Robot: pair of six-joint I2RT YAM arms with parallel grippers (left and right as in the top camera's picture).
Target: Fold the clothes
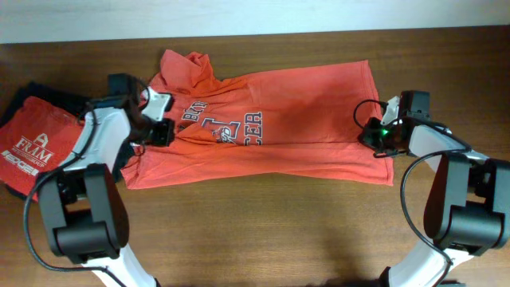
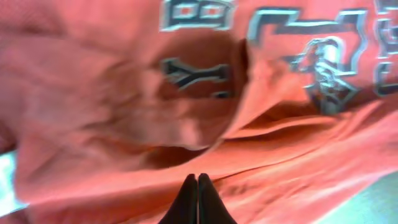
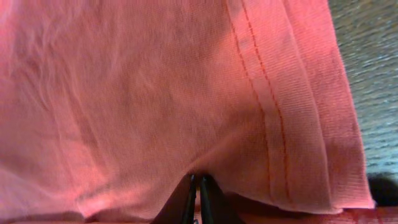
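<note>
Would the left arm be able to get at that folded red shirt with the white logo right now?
Probably: the folded red shirt lies uncovered beside that arm, and the left claw looks shut but empty, with nothing to release first.

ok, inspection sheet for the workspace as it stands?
Surface: wooden table, no spills seen.
Job's things: orange-red T-shirt laid lengthwise, print up, left end bunched.
Clutter: folded red shirt with FRAM logo at the left edge, over a dark garment.
Grippers: left claw shut but empty above the T-shirt, left of the lettering; right claw shut on it near the stitched hem.
Cables: black cables loop beside both arms, one over the T-shirt's right end.
Surroundings: pale strip beyond the far edge; nothing else seen.
</note>
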